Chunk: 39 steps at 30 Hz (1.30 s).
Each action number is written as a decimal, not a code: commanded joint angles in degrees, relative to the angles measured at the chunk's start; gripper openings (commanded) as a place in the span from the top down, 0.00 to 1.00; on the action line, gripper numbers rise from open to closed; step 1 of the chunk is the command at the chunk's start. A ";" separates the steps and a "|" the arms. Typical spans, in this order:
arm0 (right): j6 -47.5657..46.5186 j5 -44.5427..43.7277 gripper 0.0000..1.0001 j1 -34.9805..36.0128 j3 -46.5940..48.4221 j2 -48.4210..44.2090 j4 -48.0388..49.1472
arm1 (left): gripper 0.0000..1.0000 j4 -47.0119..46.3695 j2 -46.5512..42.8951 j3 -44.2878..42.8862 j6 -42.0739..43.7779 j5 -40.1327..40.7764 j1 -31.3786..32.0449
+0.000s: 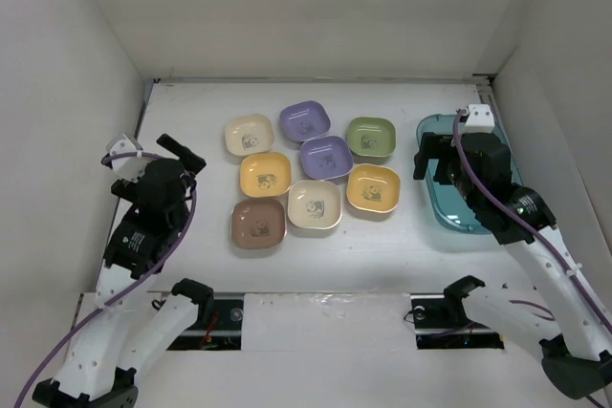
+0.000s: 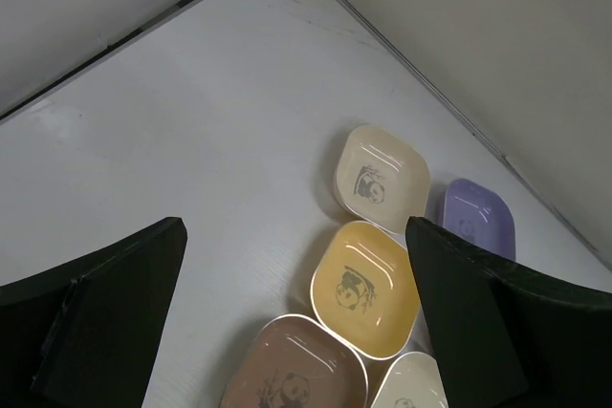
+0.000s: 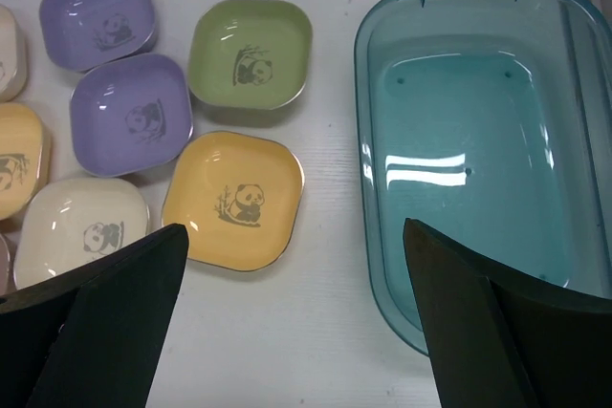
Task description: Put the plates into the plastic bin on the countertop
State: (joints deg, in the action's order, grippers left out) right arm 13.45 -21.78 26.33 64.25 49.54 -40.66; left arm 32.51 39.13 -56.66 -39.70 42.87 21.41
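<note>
Several small rounded-square plates lie in a cluster on the white countertop [image 1: 191, 121]: cream [image 1: 249, 133], purple [image 1: 304, 121], green [image 1: 371, 137], yellow [image 1: 265, 174], a second purple [image 1: 325, 157], yellow-orange [image 1: 373, 188], a second cream [image 1: 315, 204] and brown [image 1: 258, 223]. The teal plastic bin [image 1: 438, 205] stands empty at the right, partly under my right arm. My left gripper [image 1: 180, 153] is open and empty, left of the cluster. My right gripper [image 1: 435, 161] is open and empty above the bin's left edge. In the right wrist view the bin [image 3: 478, 140] lies beside the yellow-orange plate [image 3: 234, 200].
White walls close in the countertop on the left, back and right. The bin sits close to the right wall. In the left wrist view, bare surface [image 2: 191, 121] stretches from the cream plate [image 2: 381, 179] and the yellow plate [image 2: 368, 289] to the back wall.
</note>
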 commanded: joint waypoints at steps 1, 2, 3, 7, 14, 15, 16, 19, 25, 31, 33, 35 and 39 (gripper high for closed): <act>0.52 -1.69 0.00 1.00 2.03 -0.23 0.41 | 0.00 -0.34 0.15 -0.99 -0.55 1.42 0.12; 0.52 -0.90 0.00 1.01 2.02 -0.75 1.19 | 0.00 -0.34 0.67 -0.99 -0.55 1.42 0.12; 0.52 0.06 0.00 1.01 1.32 -0.76 1.20 | 0.00 -0.34 0.68 -0.99 -0.03 1.42 0.12; 2.80 2.25 0.00 1.53 -0.35 2.13 1.99 | 0.00 -0.87 1.21 -0.99 -0.02 0.29 0.12; 7.64 0.17 0.00 5.84 -9.40 8.20 6.82 | 0.00 -1.49 3.05 -0.46 1.21 -1.29 0.12; 7.64 0.77 0.00 5.84 -11.06 8.73 7.61 | 0.00 -1.49 3.05 -0.46 1.21 -1.30 0.12; 7.64 1.47 0.00 5.84 -11.60 9.43 8.84 | 0.00 -1.49 3.05 -0.46 1.21 -1.30 0.12; 8.26 1.05 0.00 6.36 -12.22 9.44 8.85 | 0.00 -1.49 3.58 -0.46 1.82 -1.92 0.12; 8.78 2.44 0.00 5.85 -15.12 16.10 14.47 | 0.00 -1.49 4.11 -0.46 1.82 -2.44 0.12; 11.41 1.92 0.01 5.31 -17.13 25.95 19.30 | 0.00 -2.01 4.11 -0.46 2.35 -2.97 0.12; 12.03 1.92 0.01 4.70 -17.84 27.01 20.79 | 0.00 -2.01 4.11 -0.46 2.87 -3.58 0.12; 12.65 1.92 0.03 3.48 -18.46 27.80 21.58 | 0.00 -2.01 4.11 -0.46 2.88 -3.59 0.12; 13.35 5.07 0.07 1.19 -21.35 29.56 24.66 | 0.00 -2.01 4.11 -0.46 2.88 -4.20 0.12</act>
State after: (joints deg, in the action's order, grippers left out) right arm 25.23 -18.79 29.21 44.01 78.56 -21.78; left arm 32.36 43.44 -56.66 -37.71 38.98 21.41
